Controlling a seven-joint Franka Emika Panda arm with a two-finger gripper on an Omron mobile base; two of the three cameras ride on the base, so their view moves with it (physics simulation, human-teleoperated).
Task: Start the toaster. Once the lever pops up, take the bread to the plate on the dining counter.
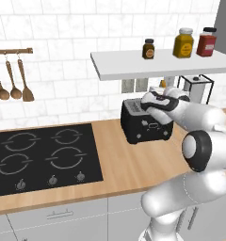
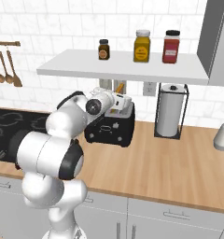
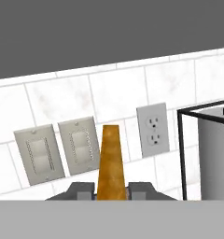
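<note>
- We see the gripper [image 3: 111,190] raised above the toaster [image 1: 145,123], which sits on the wood worktop [image 1: 129,164] near the tiled wall, right of the black cooktop [image 1: 42,157].
- In the hand view the bread [image 3: 110,163] stands upright and edge-on between the two dark finger tips [image 3: 81,190] — the claw is clamped on the slice, one tip at each face.
- From the right base view the bread [image 2: 119,87] pokes up as a thin tan sliver beside the hand, just over the toaster [image 2: 110,127], under the white shelf [image 2: 123,67].
- Behind the slice in the hand view are two light switch plates [image 3: 55,151] and a wall outlet [image 3: 153,130]; a black-framed paper towel holder [image 3: 207,149] stands to the right.
- The paper towel holder [image 2: 170,112] stands on the worktop to the toaster's right, apart from it.
- Three jars sit on the shelf — a small dark jar [image 2: 103,49], a yellow jar [image 2: 142,46] and a red jar [image 2: 171,46].
- Wooden spoons [image 1: 12,81] hang from a rail on the wall at left.
</note>
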